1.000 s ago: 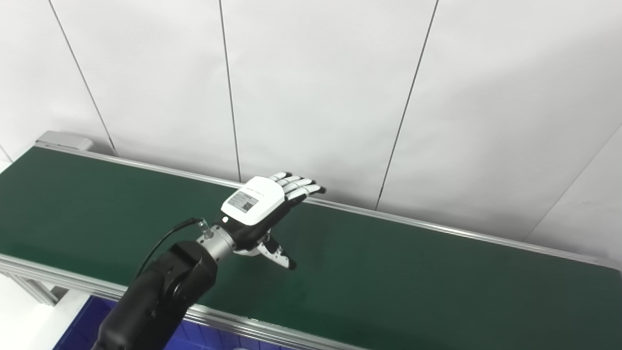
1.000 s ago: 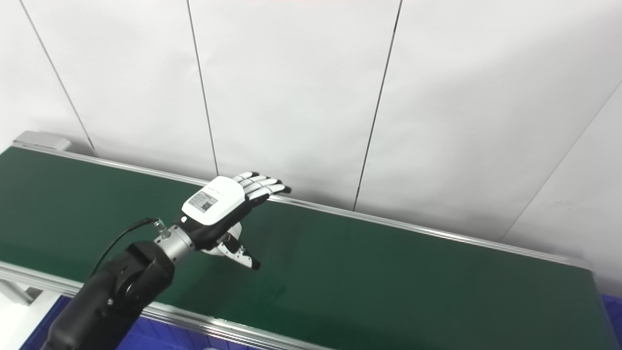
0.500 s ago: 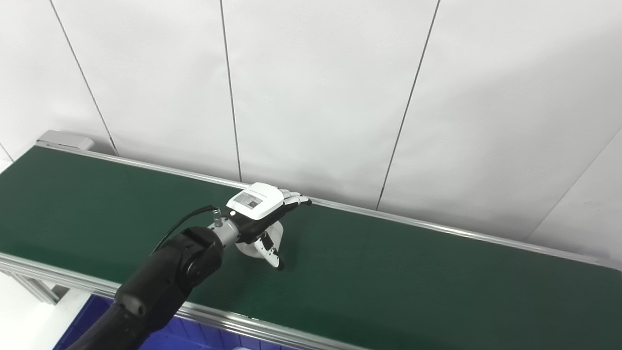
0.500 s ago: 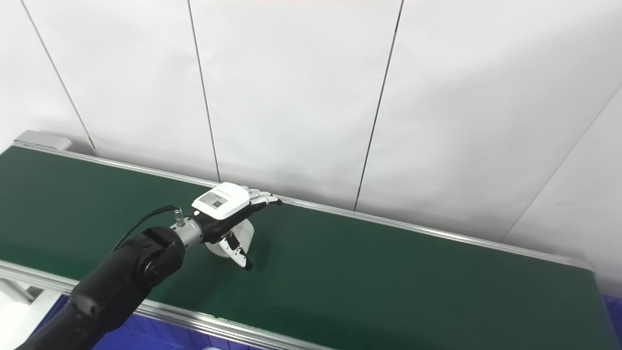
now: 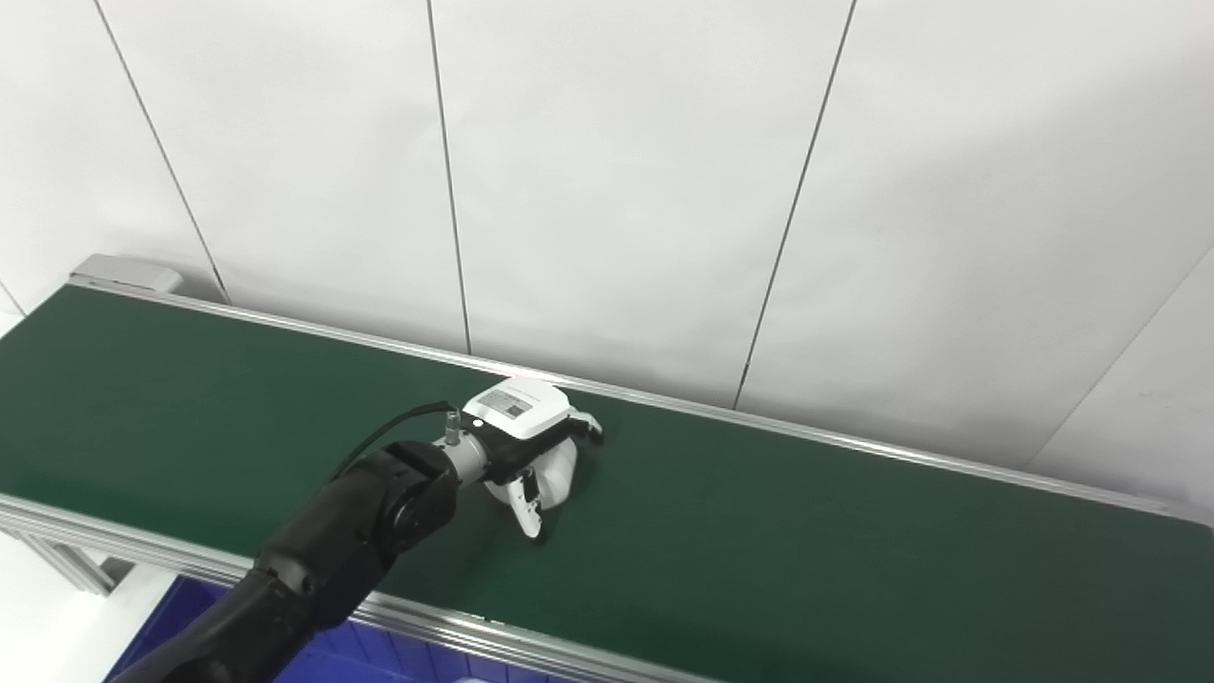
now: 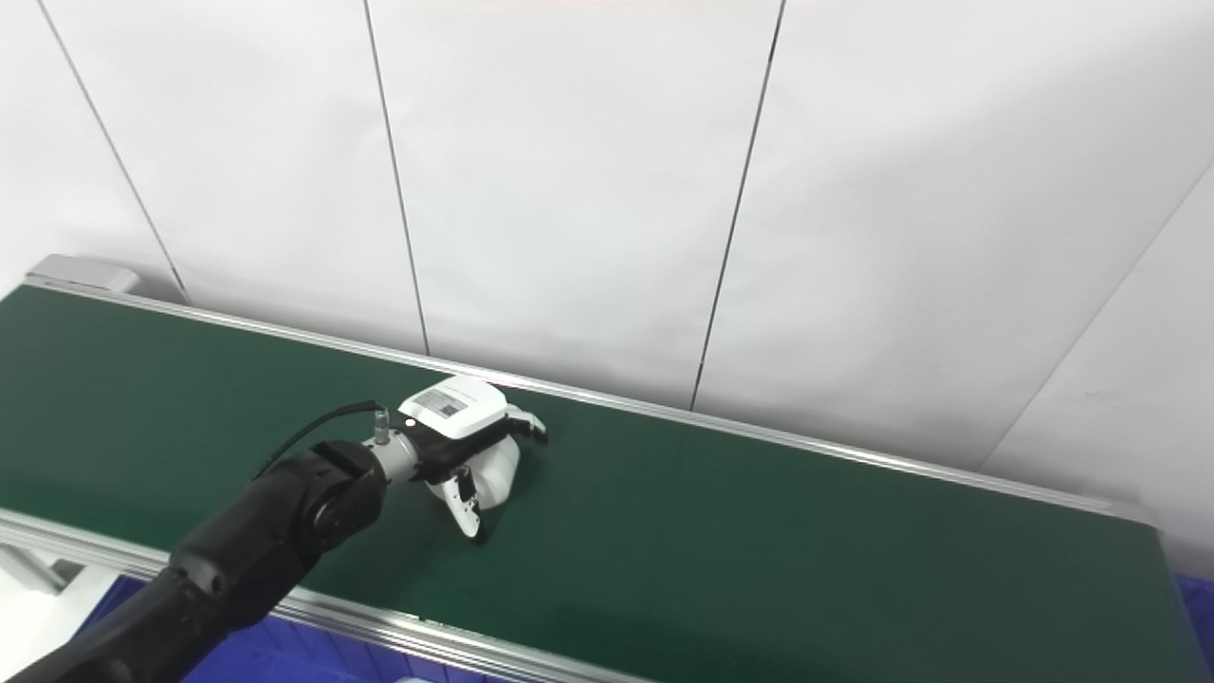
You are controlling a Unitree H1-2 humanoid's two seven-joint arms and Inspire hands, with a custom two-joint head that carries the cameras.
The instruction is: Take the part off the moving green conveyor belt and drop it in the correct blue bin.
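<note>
Nearest edge: blue bin (image 5: 180, 621) shows in the bottom left corner, below the belt's near rail (image 5: 455, 628); only part of it in frame, contents not visible. A sliver of blue also at the far right edge in the right eye view (image 6: 1197, 607).

My left arm (image 5: 351, 526) comes in from bottom left, black forearm angled up and right across the near rail and out over the green conveyor belt (image 5: 854, 550). Black cable (image 5: 384, 436) loops off the wrist.

My left robot hand (image 5: 524, 441) is low over the belt, approx mid-width, left of centre along its length. White back plate w/ label faces up. Fingers (image 5: 586, 429) curl down over the far side of the part; thumb (image 5: 527, 507) reaches down on the near side, tip at or just above the belt surface. So the robot hand is partly closed, wrapped around the part.

Part (image 5: 560, 470): white, rounded, under my palm between thumb and fingers, sitting on or just off the belt — can't tell which. Can't tell either if the grip is firm or only cupped around it.

Right robot hand: out of frame in both views.

Beyond: far rail (image 5: 854, 441) of the belt, grey end cap (image 5: 123, 273) at far left, then white panelled wall (image 5: 616, 171) w/ dark vertical seams.
</note>
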